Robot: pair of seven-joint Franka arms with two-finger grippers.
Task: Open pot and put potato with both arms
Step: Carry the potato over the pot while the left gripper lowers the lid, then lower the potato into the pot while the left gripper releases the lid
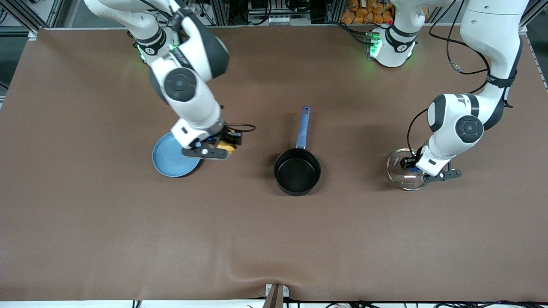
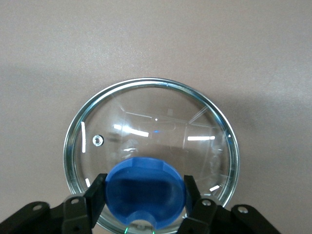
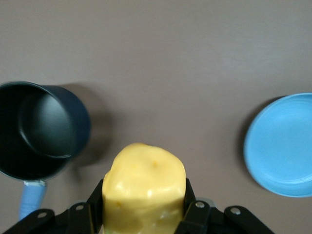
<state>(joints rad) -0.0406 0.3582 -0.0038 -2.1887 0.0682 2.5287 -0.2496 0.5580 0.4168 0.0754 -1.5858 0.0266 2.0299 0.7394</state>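
The black pot [image 1: 297, 172] stands open at the table's middle, its blue handle [image 1: 302, 128] pointing toward the robots' bases. It also shows empty in the right wrist view [image 3: 39, 131]. My right gripper [image 1: 222, 149] is shut on the yellow potato [image 1: 227, 148] and holds it over the table just beside the plate, on the pot's side; the potato [image 3: 144, 187] fills the jaws. The glass lid [image 1: 398, 171] lies toward the left arm's end. My left gripper [image 2: 145, 200] is shut on its blue knob [image 2: 146, 190], with the lid [image 2: 151, 122] low at the table.
A flat light-blue plate [image 1: 171, 160] lies toward the right arm's end of the table, also in the right wrist view [image 3: 282, 146]. Brown cloth covers the whole table. Cables and an orange pile lie past the table's edge by the bases.
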